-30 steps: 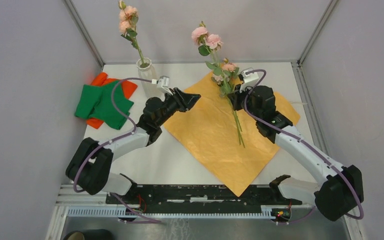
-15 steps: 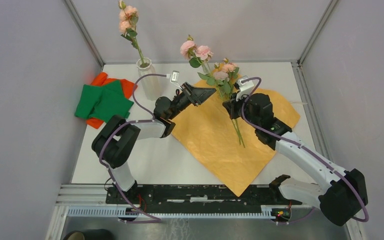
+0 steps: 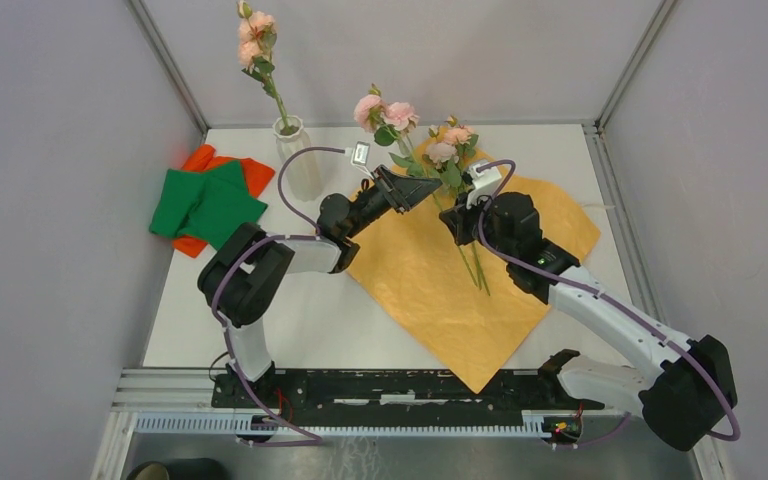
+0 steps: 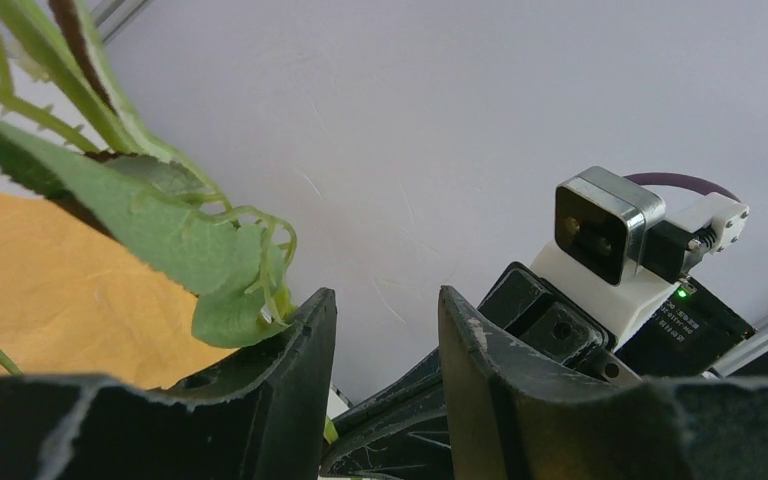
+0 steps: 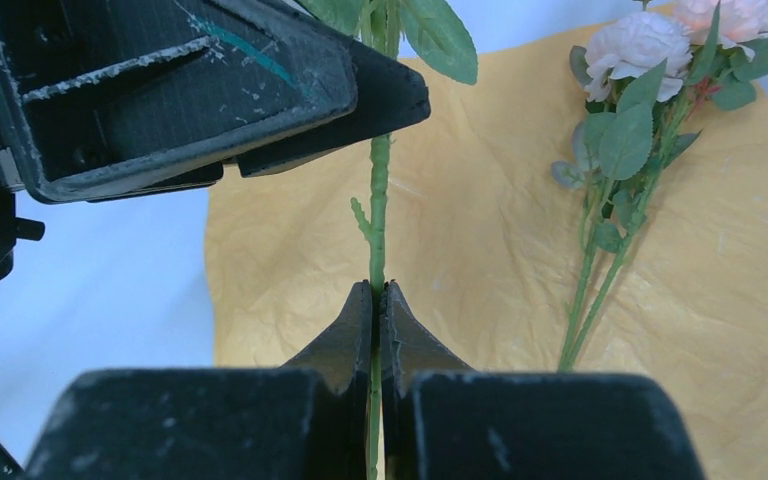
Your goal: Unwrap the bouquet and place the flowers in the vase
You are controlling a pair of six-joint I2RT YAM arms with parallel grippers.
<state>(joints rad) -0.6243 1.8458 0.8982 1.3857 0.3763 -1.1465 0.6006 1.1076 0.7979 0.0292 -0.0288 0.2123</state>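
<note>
Green cloth [image 3: 208, 208] lies folded over an orange cloth [image 3: 253, 174] at the table's left edge, towards the back. In front of them the white table [image 3: 280, 325] shows bare, from the left edge across to the paper.

Just right of the cloths, close to the back edge, the vase [image 3: 296, 165] stands upright. It holds one long stem whose pink blooms [image 3: 257, 35] rise well above the rim.

The left gripper [image 3: 430, 187] hovers over the back corner of the paper, its jaws roughly half open. In its wrist view the grey wall and part of the right gripper show through the gap, and a green leaf [image 4: 160, 235] rests against the outer side of one finger [image 4: 295, 380], so it holds nothing.

Just to its right, the right gripper [image 5: 378, 300] is clamped tight on a thin green stem [image 5: 377, 190]. This stem runs up past the tip of the left gripper to a pair of pink roses [image 3: 383, 110] held above the table's back edge.

The orange paper [image 3: 440, 290] lies unwrapped and flat, set like a diamond. Its near corner reaches the black rail [image 3: 400, 388] at the front, and its right corner comes near the table's right edge. The remaining flowers [image 3: 450, 150] lie on its back part, stems pointing towards the front, beside the right gripper.

A small green light [image 4: 680, 293] glows on the right wrist.
</note>
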